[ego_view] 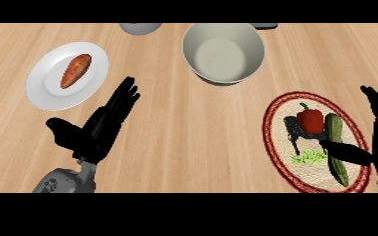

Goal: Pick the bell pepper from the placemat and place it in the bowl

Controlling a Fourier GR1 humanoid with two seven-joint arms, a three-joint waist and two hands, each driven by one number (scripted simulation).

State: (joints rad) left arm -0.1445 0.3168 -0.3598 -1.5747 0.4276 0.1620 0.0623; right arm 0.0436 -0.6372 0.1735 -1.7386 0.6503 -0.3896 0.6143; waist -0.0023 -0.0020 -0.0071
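Wooden desk (184, 130) all over, so going from the near edge outward. Left hand (100, 125) is sitting low on the left with fingers straight and spread, holding nothing. Over on the right, the round red-rimmed placemat (295, 180) is carrying the red bell pepper (311, 121), which is lying just beside a long green cucumber (336, 150). Right hand (354, 152) is poking in from the right edge, a dark finger or thumb lying across the cucumber right by the pepper; can't tell how its fingers are set. Farther out, a white plate (48, 92) on the left is holding a sweet potato (75, 70), and the pale bowl (255, 55) is sitting well apart from the placemat, nothing in it.
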